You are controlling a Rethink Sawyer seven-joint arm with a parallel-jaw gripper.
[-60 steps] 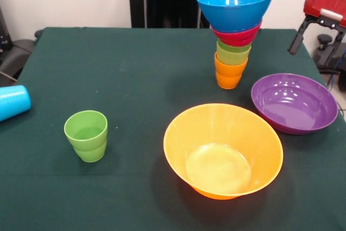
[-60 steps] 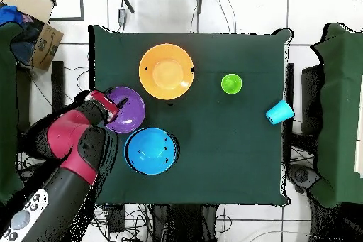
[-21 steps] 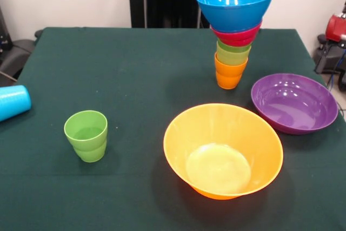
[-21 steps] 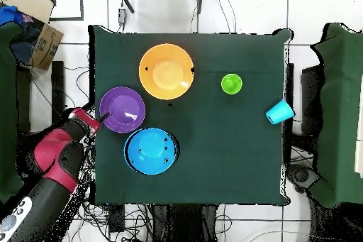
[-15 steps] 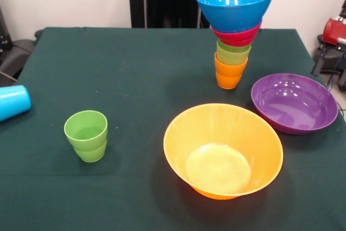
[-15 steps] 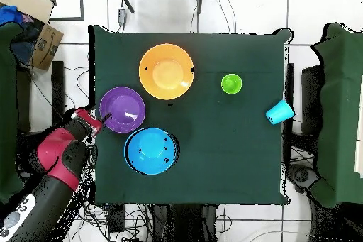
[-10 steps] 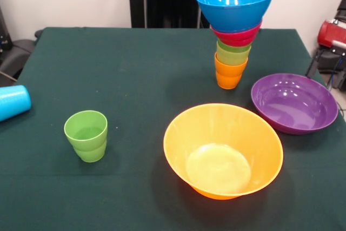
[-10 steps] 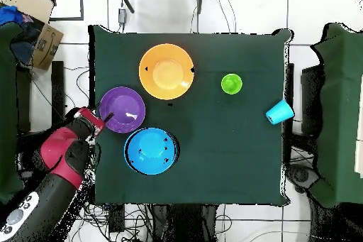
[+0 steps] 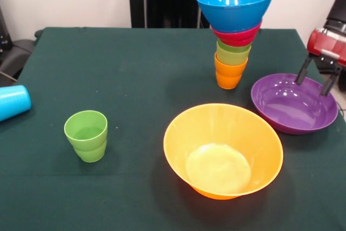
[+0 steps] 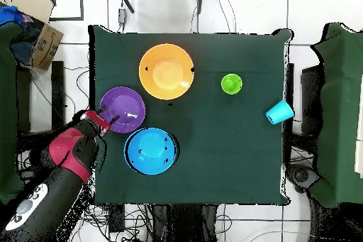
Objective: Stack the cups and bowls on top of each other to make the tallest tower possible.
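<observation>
The fingers (image 9: 304,72) stand spread apart with nothing between them, two dark prongs hanging from the red gripper (image 9: 316,79) over the far right rim of the purple bowl (image 9: 293,103); whether they touch the rim cannot be told. The purple bowl sits upright on the green surface (image 9: 135,68), just right of the tower (image 9: 233,33). The tower stands with an orange cup (image 9: 229,73) lowest, a lime green cup (image 9: 232,52) in it, then a red bowl (image 9: 238,35) and a blue bowl (image 9: 234,6) on top. The large orange bowl (image 9: 223,150) sits near the front, close beside the purple one. The green stepped cup (image 9: 86,135) stands alone well to the left, and a light blue cup (image 9: 13,101) lies on its side at the left edge.
</observation>
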